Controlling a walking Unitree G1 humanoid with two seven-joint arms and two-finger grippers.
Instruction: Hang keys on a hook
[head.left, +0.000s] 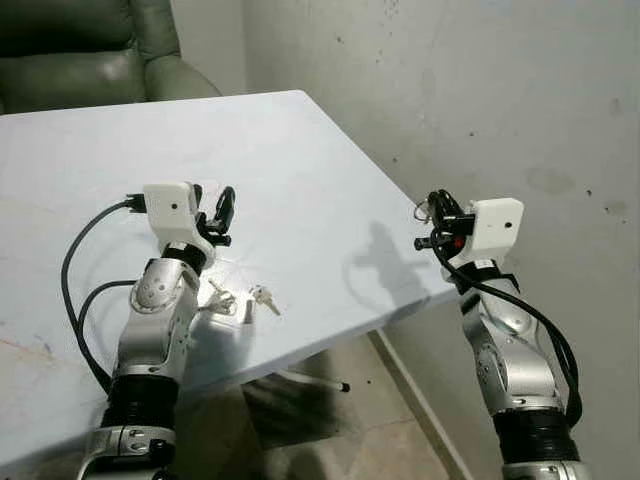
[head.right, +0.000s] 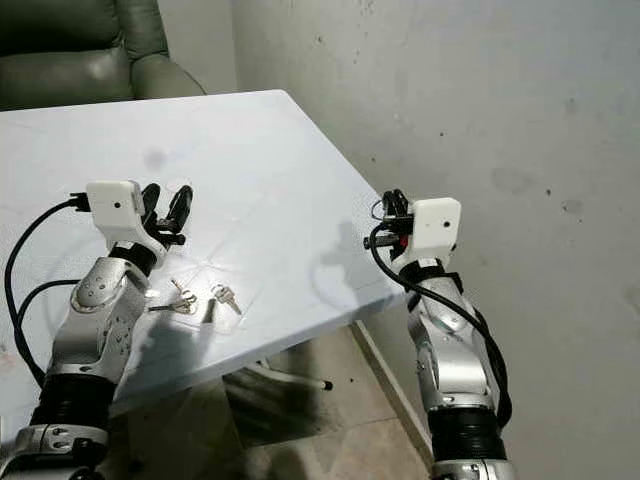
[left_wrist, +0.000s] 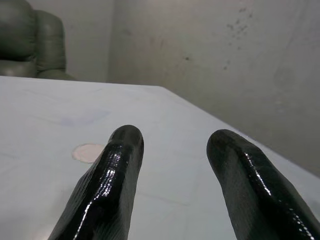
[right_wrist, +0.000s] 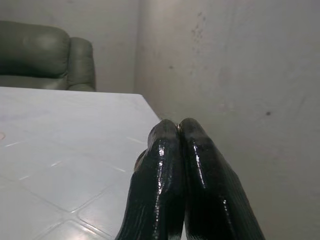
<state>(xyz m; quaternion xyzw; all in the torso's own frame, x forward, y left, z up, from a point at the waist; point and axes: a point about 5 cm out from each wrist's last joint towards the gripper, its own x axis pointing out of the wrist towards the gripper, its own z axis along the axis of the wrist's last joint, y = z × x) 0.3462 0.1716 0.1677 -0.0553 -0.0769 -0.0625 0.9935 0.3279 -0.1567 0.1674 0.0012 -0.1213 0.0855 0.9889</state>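
Note:
Two small bunches of keys lie on the white table (head.left: 300, 150) near its front edge: one bunch (head.left: 222, 298) beside my left forearm, the other (head.left: 265, 298) just to its right. My left gripper (head.left: 213, 205) hovers a little above the table behind them, open, with nothing between its fingers (left_wrist: 120, 165). My right gripper (head.left: 438, 203) is raised off the table's right corner, close to the wall. Its fingers (right_wrist: 165, 165) are pressed together, and a thin metal key ring (head.left: 424, 210) sticks out at their tips.
A dark green armchair (head.left: 80, 50) stands behind the table. A stained plaster wall (head.left: 500, 100) runs along the right side. Below the table corner are tiled floor (head.left: 370, 430) and a white table foot (head.left: 310, 380).

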